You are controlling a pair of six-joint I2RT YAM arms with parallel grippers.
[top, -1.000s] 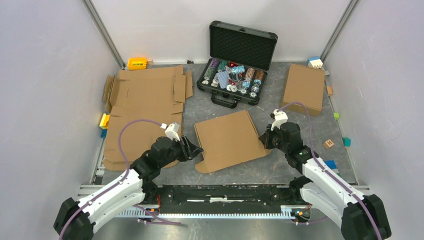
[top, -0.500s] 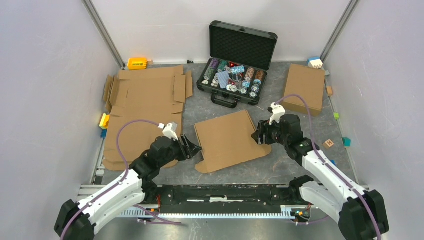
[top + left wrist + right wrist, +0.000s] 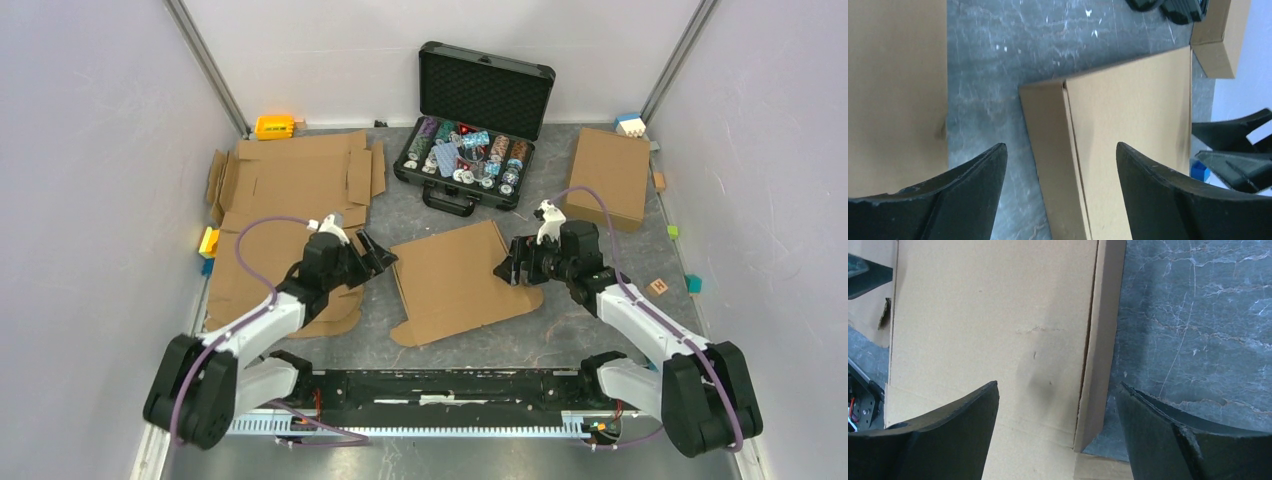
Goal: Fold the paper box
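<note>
Top external view: grey marbled table [image 3: 400,215], white walls on three sides, both arms reaching in from 6 o'clock.
Paper box [image 3: 460,280]: brown corrugated, lying low at mid-table and turned a little off square, with a tab sticking out at its 7 o'clock corner.
Left claw [image 3: 375,255]: at the box's 9 o'clock edge, jaws spread wide, nothing gripped.
Left wrist view: the claw [image 3: 1060,150] straddles the folded side wall of the box [image 3: 1128,130]. I cannot tell whether they touch.
Right claw [image 3: 505,268]: at the box's 3 o'clock edge, jaws spread wide, nothing gripped.
Right wrist view: the claw [image 3: 1058,387] straddles the narrow edge strip of the box [image 3: 993,315], bare table to one side.
Black case [image 3: 475,130]: at 12 o'clock from the box, apart from it, lid raised, coloured chips inside.
Flat cardboard sheets [image 3: 290,200]: at 10 o'clock, unfolded, overlapping, along the left wall.
Closed brown carton [image 3: 608,175]: at 2 o'clock, near the right wall.
Yellow block [image 3: 273,126]: far left corner, at 11 o'clock.
</note>
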